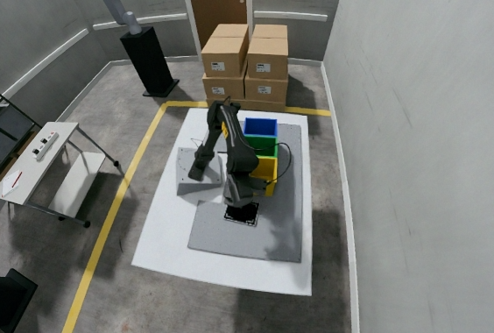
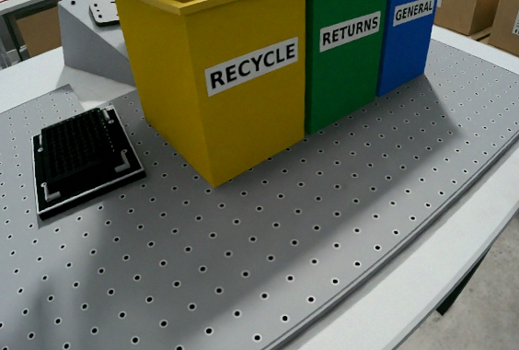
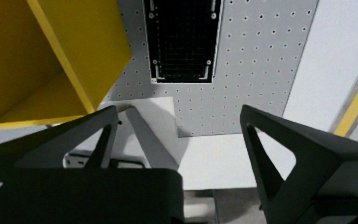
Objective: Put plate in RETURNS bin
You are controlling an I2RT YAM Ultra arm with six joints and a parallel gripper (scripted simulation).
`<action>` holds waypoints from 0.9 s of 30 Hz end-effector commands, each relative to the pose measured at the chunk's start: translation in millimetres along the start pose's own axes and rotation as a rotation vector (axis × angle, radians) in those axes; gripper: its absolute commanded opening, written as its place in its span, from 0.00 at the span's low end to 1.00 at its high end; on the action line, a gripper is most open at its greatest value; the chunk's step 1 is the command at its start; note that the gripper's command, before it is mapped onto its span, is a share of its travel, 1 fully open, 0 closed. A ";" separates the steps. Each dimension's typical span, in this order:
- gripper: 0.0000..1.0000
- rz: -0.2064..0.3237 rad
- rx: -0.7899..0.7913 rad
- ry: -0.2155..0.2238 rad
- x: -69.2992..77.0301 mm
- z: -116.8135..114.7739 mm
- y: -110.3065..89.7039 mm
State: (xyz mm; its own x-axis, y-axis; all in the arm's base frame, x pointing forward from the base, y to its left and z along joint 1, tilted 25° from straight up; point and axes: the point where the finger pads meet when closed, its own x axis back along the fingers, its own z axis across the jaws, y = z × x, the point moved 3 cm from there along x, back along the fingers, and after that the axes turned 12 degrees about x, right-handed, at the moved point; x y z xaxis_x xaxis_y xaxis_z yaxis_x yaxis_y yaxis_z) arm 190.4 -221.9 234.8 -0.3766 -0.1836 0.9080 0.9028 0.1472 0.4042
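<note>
The black 96-well plate (image 2: 77, 146) lies flat in the black plate nest N1 (image 2: 85, 162) on the grey perforated board, left of the bins. In the wrist view the plate (image 3: 182, 37) is at the top, well beyond and below my fingers. My gripper (image 3: 178, 111) is open and empty and hangs high above the board, near the yellow bin's corner. In the top view the gripper (image 1: 240, 202) is just above the nest (image 1: 242, 220). The green RETURNS bin (image 2: 343, 60) stands upright between the yellow RECYCLE bin (image 2: 219, 83) and the blue GENERAL bin (image 2: 405, 41).
The three bins stand in a tight row touching each other (image 1: 262, 151). The yellow bin's open top (image 3: 50, 65) is close on my left. A grey pedestal (image 1: 198, 171) carries the arm's base. Stacked cardboard boxes (image 1: 245, 61) stand behind the table.
</note>
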 end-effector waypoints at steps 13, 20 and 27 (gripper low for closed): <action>1.00 -0.017 -0.008 -0.032 -18.7 -0.1 -0.6; 1.00 -0.014 -0.005 -0.031 -30.7 0.1 -0.2; 1.00 -0.013 -0.002 -0.030 -42.6 0.0 0.1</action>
State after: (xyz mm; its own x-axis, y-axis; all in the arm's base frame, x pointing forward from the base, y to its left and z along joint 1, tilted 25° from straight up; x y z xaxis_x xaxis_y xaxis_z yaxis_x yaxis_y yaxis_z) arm 205.4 -210.1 190.2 -0.3621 -0.2095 0.9083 0.9066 0.1474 0.3954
